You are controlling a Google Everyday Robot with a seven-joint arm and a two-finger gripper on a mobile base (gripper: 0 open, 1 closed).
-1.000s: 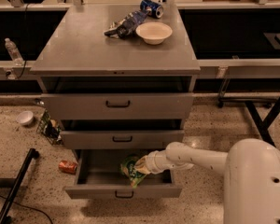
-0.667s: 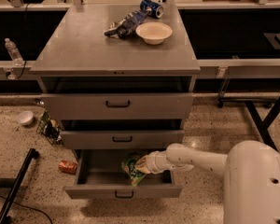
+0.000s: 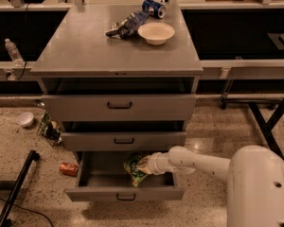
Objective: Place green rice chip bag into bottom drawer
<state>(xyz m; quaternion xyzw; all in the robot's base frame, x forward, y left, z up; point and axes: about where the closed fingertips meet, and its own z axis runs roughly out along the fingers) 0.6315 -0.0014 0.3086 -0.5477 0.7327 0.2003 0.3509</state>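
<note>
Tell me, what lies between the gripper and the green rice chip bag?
Nothing: in the camera view the gripper meets the green rice chip bag directly, inside the open bottom drawer.

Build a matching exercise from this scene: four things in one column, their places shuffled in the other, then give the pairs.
Things
1. green rice chip bag
2. white bowl
3. red can
4. gripper

Places
A. on the floor, left of the bottom drawer
B. on the cabinet top, beside the dark snack bag
C. at the end of the white arm, reaching in from the right
D. over the open bottom drawer, at the gripper

Pairs: 1-D, 2-B, 3-A, 4-C
</note>
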